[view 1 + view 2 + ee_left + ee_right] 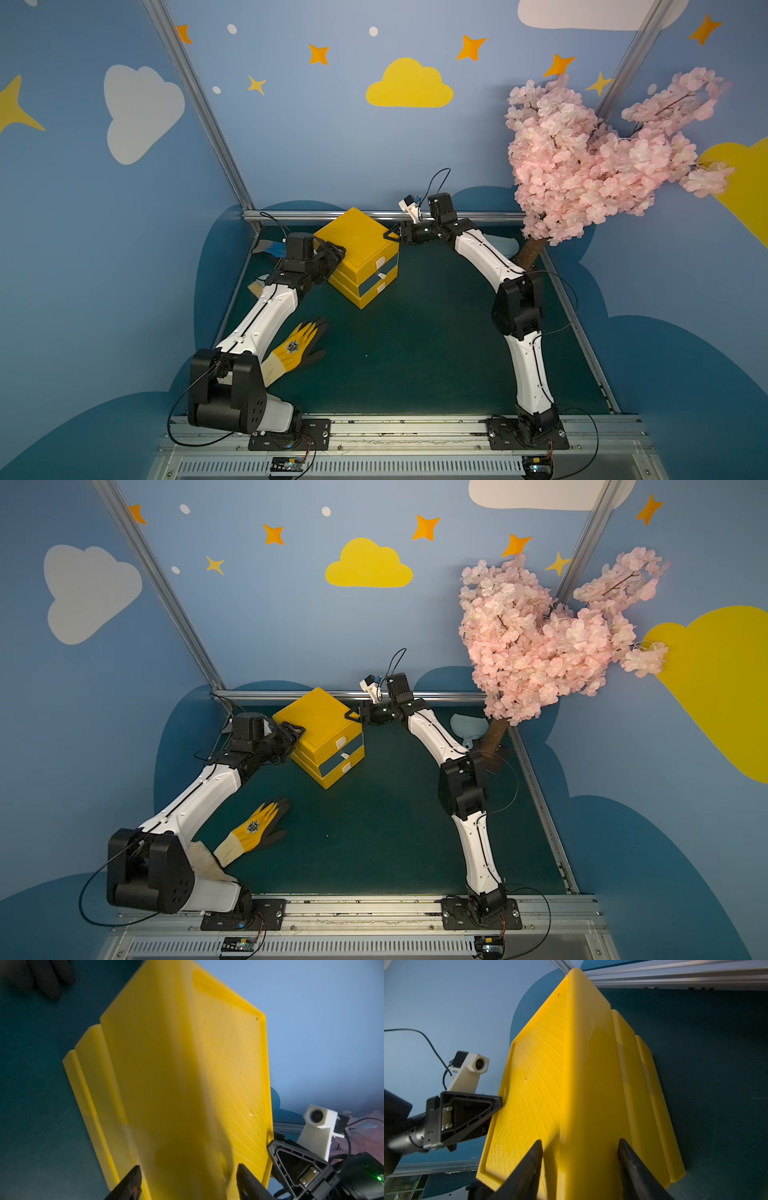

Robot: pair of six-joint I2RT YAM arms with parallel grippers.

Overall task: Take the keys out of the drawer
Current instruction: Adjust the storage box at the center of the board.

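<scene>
A yellow three-drawer unit stands turned at an angle at the back of the green table. Its drawer fronts with white handles face the front right. The keys are hidden; no frame shows inside a drawer. My left gripper is open, its jaws straddling the left top edge of the unit. Across from it, my right gripper is open too, with one finger over the top and one beside the side wall of the unit.
A yellow and black glove lies beside the left arm. The pink blossom tree fills the back right corner, with a pale blue object at its trunk. Small blue items lie behind the left wrist. A metal rail runs just behind the unit.
</scene>
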